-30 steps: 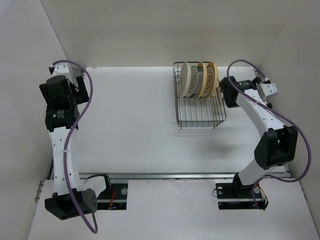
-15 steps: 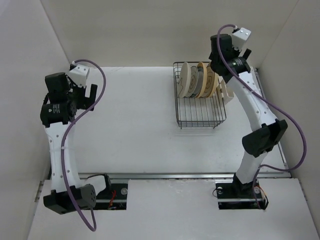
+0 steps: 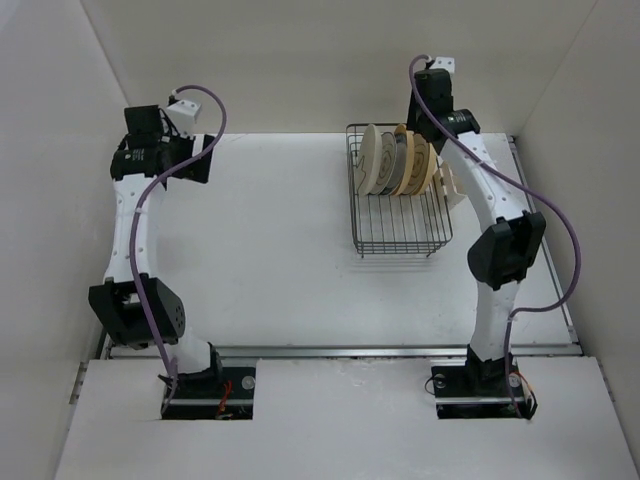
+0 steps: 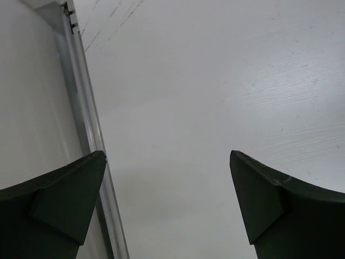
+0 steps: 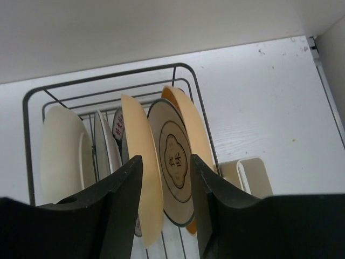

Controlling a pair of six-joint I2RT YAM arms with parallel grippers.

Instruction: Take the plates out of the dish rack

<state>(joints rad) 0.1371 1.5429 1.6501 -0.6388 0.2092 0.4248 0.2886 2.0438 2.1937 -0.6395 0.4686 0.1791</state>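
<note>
My right fingers (image 5: 123,197) are spread above the dish rack (image 3: 400,228) by the tabletop's (image 3: 270,230) far edge. Its six or so plates (image 3: 400,160) stand upright, and the ringed plate (image 5: 175,162) carries centre characters I cannot read. My left fingers (image 4: 67,189) gape wide over the far-left corner, holding nothing.

Narrow gaps between upright plates (image 5: 175,162)

White table (image 3: 270,250), matte, bare over most of its surface. Plain white back wall (image 3: 300,60) and side walls enclose it on three sides. Aluminium rail (image 3: 340,350) runs along the near table edge. In front of the rail sits a white ledge (image 3: 340,430) with two dark rectangular cut-outs (image 3: 240,385). Left wrist view: metal strip (image 4: 89,124) where table meets left wall; thin dark scuff lines (image 4: 110,24) close to it. Right wrist view: small dark specks (image 5: 260,52) on the table near the back wall.
</note>
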